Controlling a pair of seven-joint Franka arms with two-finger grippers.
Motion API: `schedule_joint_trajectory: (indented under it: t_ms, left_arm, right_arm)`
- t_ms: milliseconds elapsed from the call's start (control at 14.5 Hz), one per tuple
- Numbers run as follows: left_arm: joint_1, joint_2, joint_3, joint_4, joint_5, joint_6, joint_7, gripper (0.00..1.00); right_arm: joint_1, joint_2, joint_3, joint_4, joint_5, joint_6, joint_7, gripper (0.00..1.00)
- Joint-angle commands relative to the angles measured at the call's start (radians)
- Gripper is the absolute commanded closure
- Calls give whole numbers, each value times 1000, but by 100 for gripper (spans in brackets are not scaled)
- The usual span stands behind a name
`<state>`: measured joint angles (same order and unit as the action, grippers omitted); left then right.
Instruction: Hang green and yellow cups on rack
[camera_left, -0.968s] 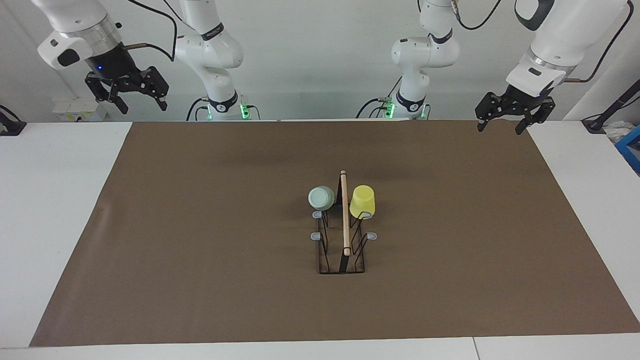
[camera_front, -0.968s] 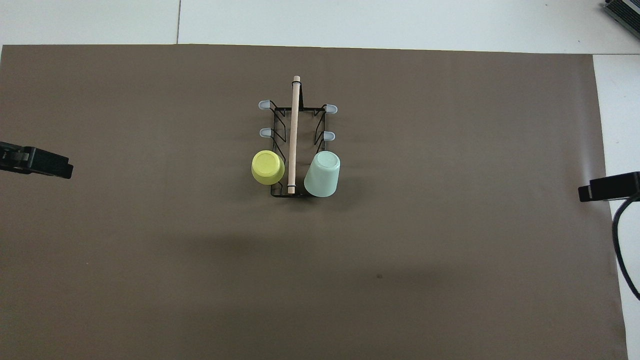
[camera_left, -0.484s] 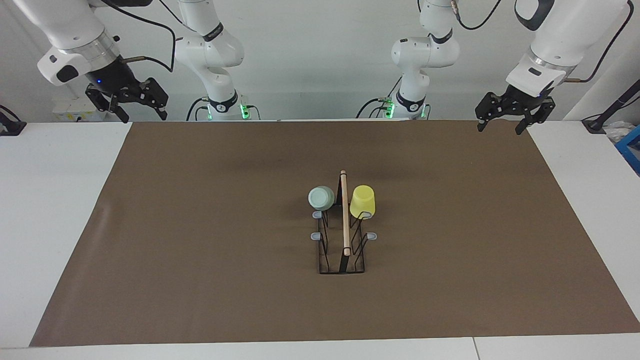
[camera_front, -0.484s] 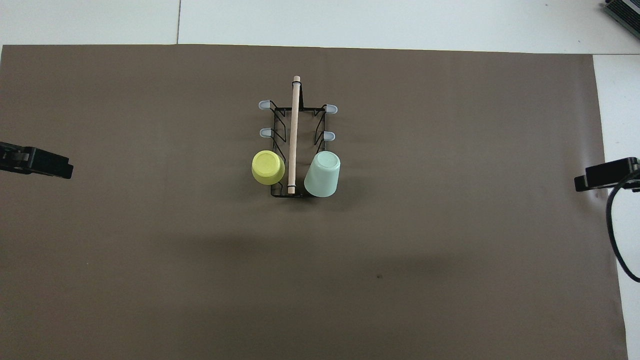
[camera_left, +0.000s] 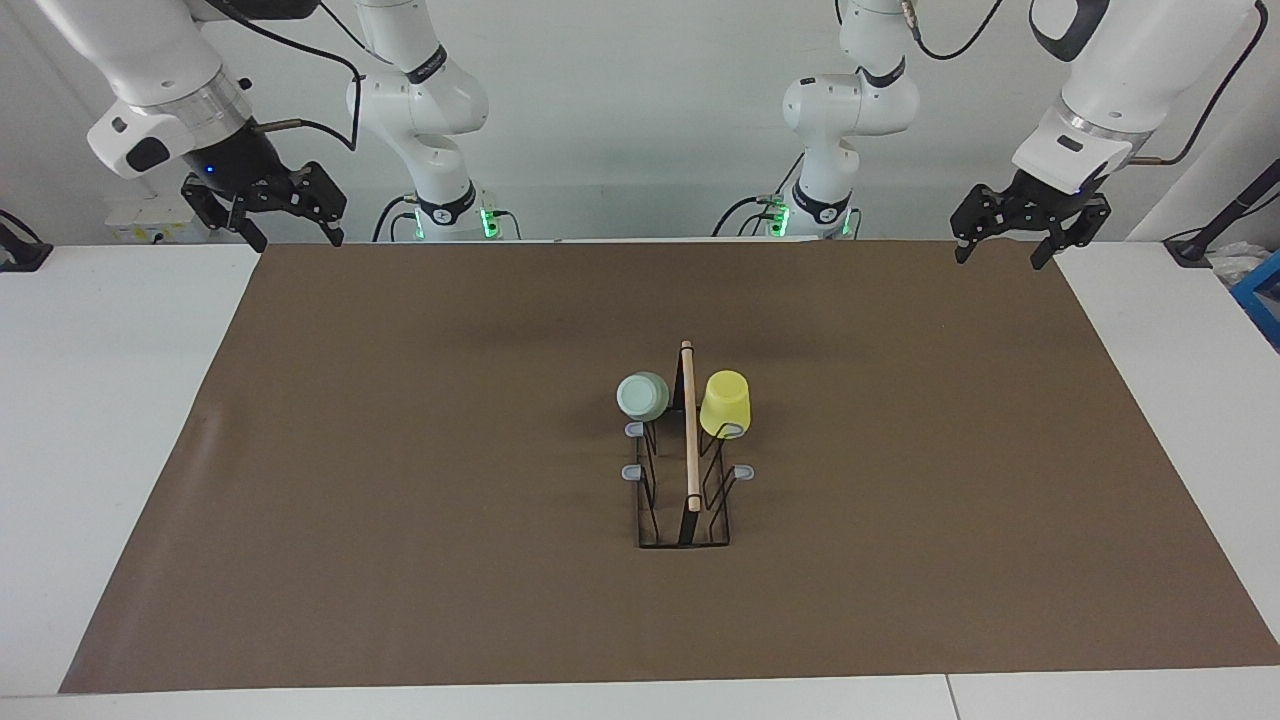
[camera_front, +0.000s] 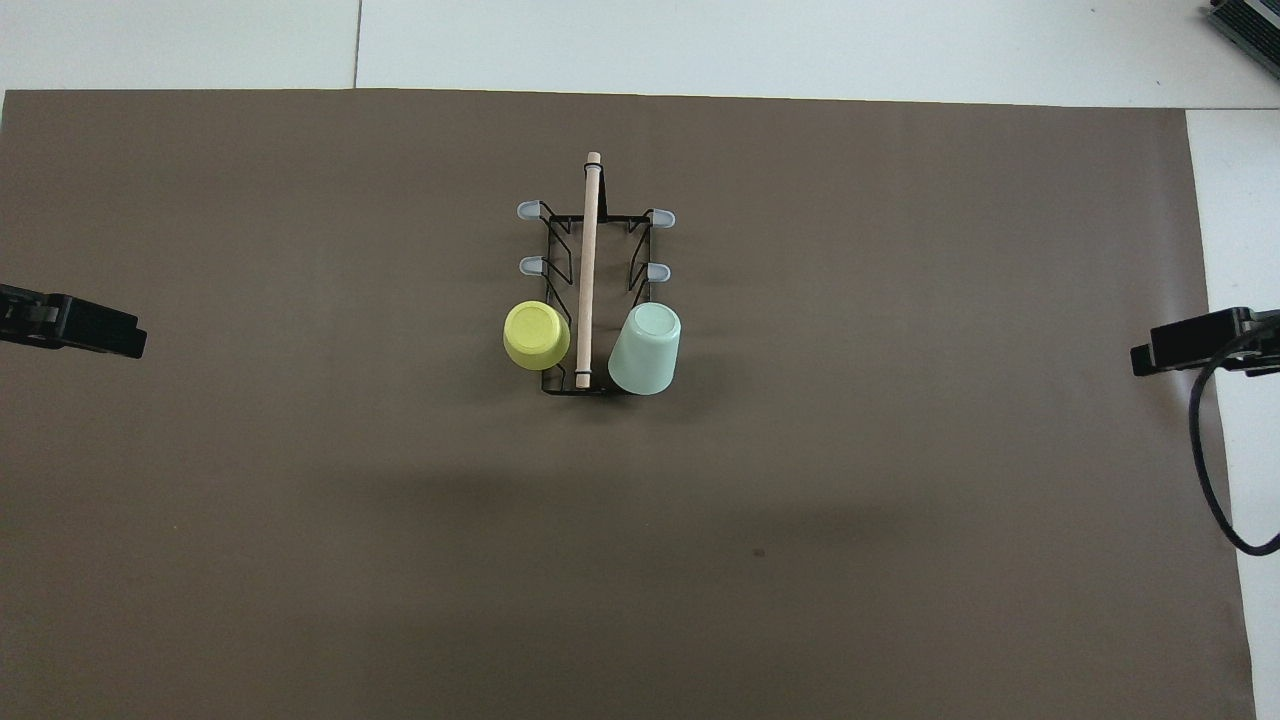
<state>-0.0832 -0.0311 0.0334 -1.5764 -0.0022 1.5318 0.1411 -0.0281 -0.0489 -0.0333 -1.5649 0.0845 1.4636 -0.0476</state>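
Right pincer (camera_left: 290, 238) shifted inward over brown mat (camera_left: 400, 500) edge.

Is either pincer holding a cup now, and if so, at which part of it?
Neither. The left pincer and right pincer are open and empty. The green cup and yellow cup hang on the rack.

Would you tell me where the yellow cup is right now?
The yellow cup hangs upside down on the rack, at the rack's end nearest the robots, on its left-arm side, across the wooden rod from the green cup.
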Motion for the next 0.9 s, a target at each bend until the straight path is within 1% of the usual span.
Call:
schedule_joint_trajectory:
  t_ms: [0, 830]
  left_arm:
    - [6, -21, -3, -16, -2, -7, -3, 0]
    - [6, -21, -3, -16, -2, -9, -3, 0]
  right_arm:
    - [4, 0, 7, -7, -28, 12, 23, 0]
    - [2, 20, 16, 2, -54, 38, 23, 0]
